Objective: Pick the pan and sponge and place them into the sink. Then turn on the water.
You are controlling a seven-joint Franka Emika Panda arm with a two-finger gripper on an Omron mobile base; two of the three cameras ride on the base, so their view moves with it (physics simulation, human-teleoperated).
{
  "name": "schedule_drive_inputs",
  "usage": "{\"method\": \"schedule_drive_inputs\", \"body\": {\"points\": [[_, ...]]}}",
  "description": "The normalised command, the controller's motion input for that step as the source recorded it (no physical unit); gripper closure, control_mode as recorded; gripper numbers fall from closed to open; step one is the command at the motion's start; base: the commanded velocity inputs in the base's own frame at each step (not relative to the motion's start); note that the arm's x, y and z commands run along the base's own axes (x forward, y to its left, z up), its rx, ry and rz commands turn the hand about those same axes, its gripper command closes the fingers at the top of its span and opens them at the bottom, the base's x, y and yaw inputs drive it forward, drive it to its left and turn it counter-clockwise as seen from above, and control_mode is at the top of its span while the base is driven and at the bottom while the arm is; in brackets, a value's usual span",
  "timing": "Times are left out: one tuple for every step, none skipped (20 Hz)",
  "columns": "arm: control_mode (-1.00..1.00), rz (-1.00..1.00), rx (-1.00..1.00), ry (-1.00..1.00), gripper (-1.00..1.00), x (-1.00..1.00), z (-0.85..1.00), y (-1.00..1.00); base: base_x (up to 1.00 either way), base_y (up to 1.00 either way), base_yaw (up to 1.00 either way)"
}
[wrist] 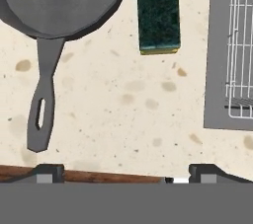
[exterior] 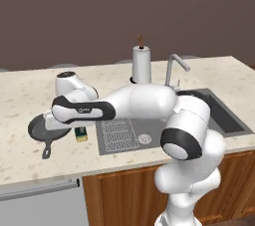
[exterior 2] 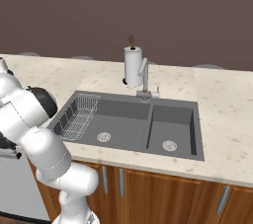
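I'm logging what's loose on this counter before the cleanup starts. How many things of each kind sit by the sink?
Pan: 1
Sponge: 1
Paper towel roll: 1
Total: 3, all on the counter, none in the sink yet.

The speckled beige tabletop (exterior: 20,165) carries the pan (wrist: 59,1) and the sponge (wrist: 158,22) — lying apart, left of the recessed sink (exterior 2: 123,114) — with a paper towel roll (exterior: 141,64) upright behind the basin.
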Motion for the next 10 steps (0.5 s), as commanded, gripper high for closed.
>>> {"method": "schedule_drive_inputs", "body": {"points": [[-1.0,0.0,-0.01,0.02,-1.0,0.13,-0.17,0.29,0.0,0.0,0.0],[-1.0,0.0,0.0,0.02,-1.0,0.12,-0.16,0.27,0.0,0.0,0.0],[-1.0,0.0,0.0,0.02,-1.0,0.11,-0.16,0.26,0.0,0.0,0.0],[-1.0,0.0,0.0,0.02,-1.0,0.1,-0.15,0.26,0.0,0.0,0.0],[-1.0,0.0,0.0,0.01,-1.0,0.1,-0.14,0.26,0.0,0.0,0.0],[-1.0,0.0,0.0,0.01,-1.0,0.09,-0.14,0.25,0.0,0.0,0.0],[-1.0,0.0,0.0,0.01,-1.0,0.1,-0.14,0.25,0.0,0.0,0.0],[-1.0,0.0,0.0,0.01,-1.0,0.11,-0.14,0.26,0.0,0.0,0.0],[-1.0,0.0,0.0,0.02,-1.0,0.11,-0.16,0.27,0.0,0.0,0.0],[-1.0,0.0,0.0,0.01,-1.0,0.1,-0.16,0.27,0.0,0.0,0.0]]}}
